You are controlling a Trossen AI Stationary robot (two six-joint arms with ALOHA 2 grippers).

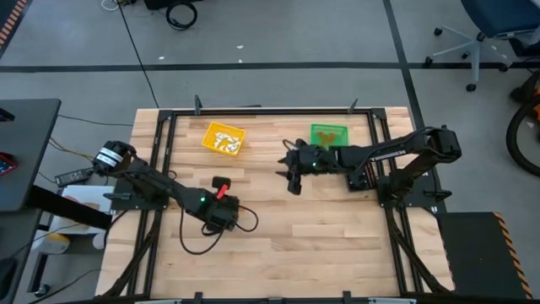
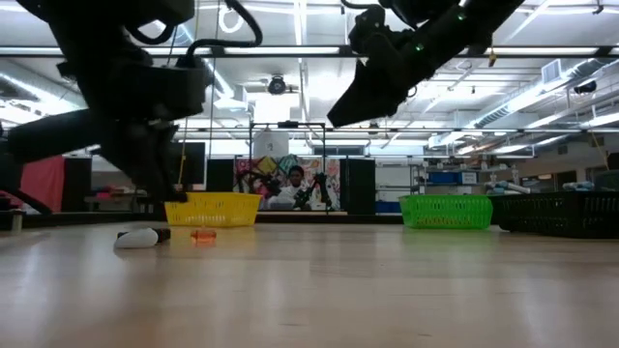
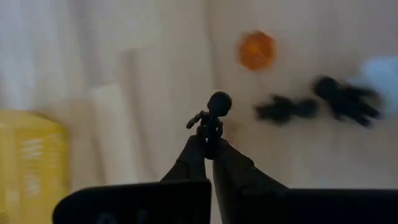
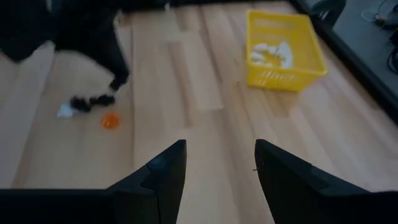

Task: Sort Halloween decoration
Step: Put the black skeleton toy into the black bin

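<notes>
The left claw pinches 1 tiny black figure – near the orange trinket. The right claw hangs open, well apart from it.

The table is pale wood in lengthwise planks. A yellow bin holds white trinkets; the other bins are green and black. On the wood lie an orange trinket, black trinkets and a white one. The left gripper pinches a black figure.
</notes>
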